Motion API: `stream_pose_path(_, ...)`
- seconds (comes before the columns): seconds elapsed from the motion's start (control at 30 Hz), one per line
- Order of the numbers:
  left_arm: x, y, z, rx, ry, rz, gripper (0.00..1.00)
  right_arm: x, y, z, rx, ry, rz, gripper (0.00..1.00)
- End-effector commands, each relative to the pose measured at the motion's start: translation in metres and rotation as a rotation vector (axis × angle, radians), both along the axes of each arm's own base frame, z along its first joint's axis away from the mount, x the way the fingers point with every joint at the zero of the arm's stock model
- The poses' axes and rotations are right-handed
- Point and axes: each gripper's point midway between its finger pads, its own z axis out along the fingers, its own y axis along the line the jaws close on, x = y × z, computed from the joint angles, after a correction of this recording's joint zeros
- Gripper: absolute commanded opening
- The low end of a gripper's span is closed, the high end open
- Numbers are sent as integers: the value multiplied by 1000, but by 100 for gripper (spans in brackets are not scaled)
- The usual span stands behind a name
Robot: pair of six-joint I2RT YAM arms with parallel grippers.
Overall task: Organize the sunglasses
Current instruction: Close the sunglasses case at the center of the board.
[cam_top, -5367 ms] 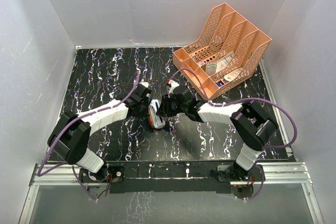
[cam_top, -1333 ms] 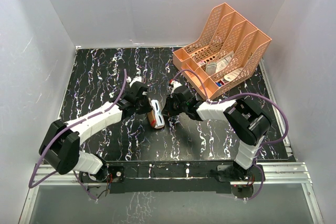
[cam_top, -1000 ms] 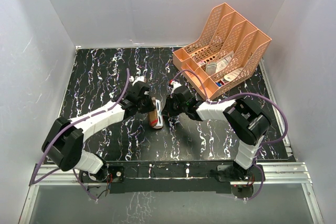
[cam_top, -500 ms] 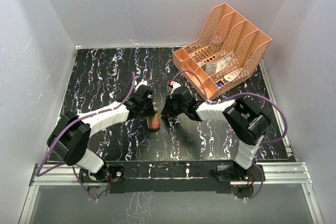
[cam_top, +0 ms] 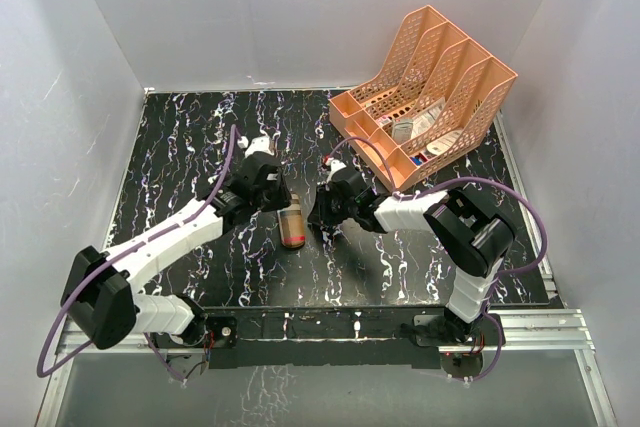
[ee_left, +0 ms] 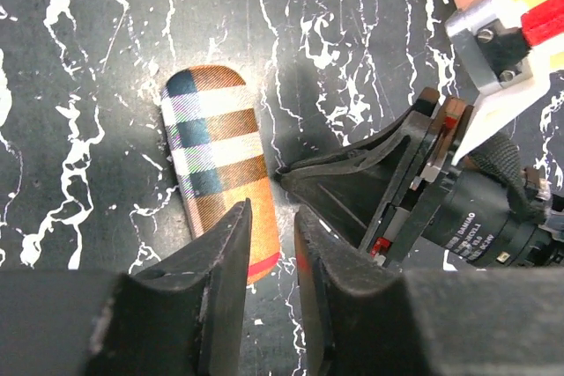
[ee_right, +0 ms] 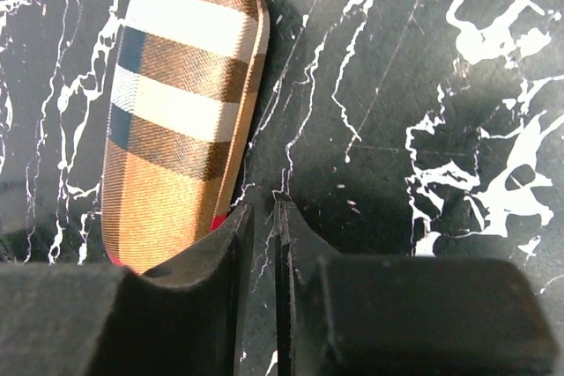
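– Brown plaid oblong case, closed, lies flat on the black white-veined table, between the two arms.
– Location of the sunglasses?
– They show in no view. Whether the case holds them cannot be told.
– Left gripper?
– It hangs over one end of the case. Its fingers are parted by a narrow gap with nothing between them.
– Right gripper?
– Low, at the long edge of the case on the right arm's side. Its jaws are barely ajar, no more than a slit, and empty. The tips sit just beside the case; contact cannot be confirmed.
– Anything further?
– An orange plastic file rack stands at the far right corner, well apart. Its contents are too small to identify.
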Motion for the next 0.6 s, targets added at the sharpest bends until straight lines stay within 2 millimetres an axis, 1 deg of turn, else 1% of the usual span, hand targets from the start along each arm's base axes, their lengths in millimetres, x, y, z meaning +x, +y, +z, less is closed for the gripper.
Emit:
stream_pose_path(0.0,-14,14,-15,25,32,30,28,4,2,20,37,-66,2,17)
stream_pose_path(0.03,-16,15,-19,22,42,32,30,3,0,18,28,-64,-3,20)
stream_pose_path(0.07,-17,15,-21,23,48,34,31,5,-1,26,35,-81,-9,24)
stream_pose_path(0.13,-17,20,-25,41,51,50,31,4,-4,30,33,-95,-16,28)
stream_pose_path(0.37,-17,23,-30,65,60,62,38,-1,-16,42,25,-127,-38,37)
stream_pose_path(0.5,-17,22,-33,54,60,60,42,-4,-23,44,13,-134,-47,44)
stream_pose_path(0.53,-17,21,-34,53,57,55,43,-5,-25,44,9,-138,-51,47)
stream_pose_path(0.57,-17,22,-35,53,53,56,44,-6,-28,45,3,-142,-53,54)
